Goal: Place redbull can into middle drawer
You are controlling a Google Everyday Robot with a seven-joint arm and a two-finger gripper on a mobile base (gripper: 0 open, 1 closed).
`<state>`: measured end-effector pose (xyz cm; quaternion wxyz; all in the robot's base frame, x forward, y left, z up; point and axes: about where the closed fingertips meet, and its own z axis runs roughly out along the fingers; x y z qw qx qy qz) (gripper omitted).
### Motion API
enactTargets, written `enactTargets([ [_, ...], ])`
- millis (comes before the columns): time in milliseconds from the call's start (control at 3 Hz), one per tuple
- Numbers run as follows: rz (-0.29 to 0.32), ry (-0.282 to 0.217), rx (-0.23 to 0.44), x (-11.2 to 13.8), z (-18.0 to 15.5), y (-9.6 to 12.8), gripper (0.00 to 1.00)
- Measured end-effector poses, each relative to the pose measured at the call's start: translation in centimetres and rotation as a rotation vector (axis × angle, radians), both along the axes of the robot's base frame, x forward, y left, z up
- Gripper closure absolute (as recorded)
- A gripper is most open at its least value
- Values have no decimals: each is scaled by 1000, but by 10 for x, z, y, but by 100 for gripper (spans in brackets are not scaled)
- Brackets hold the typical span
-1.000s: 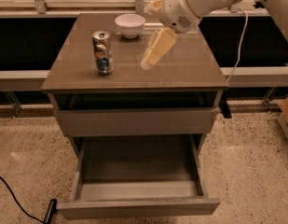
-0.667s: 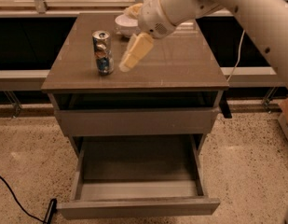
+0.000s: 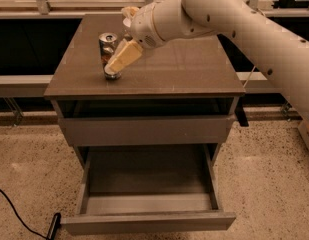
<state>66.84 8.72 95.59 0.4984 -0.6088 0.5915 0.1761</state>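
I found the gripper (image 3: 114, 68) at the upright redbull can (image 3: 107, 43) on the worktop (image 3: 189, 76), open and not holding it, with the middle drawer (image 3: 144, 222) open below to receive it.

I count one redbull can (image 3: 107, 46) on the one worktop (image 3: 184, 69). There is one end effector (image 3: 115, 68), mine, and it is just in front of this can, at the left part of the worktop. One arm (image 3: 234, 19) carries it. The cabinet shows two drawers: one upper drawer (image 3: 144, 130) and one middle drawer (image 3: 144, 222). On the floor lies one black cable (image 3: 54, 223).
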Motion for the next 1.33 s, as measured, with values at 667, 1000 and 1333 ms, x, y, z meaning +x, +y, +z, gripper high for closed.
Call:
enactTargets([
  [667, -6, 46, 50, 4, -12, 0, 0],
  [1000, -25, 61, 79, 7, -35, 0, 0],
  [1333, -40, 75, 98, 14, -56, 6, 0],
])
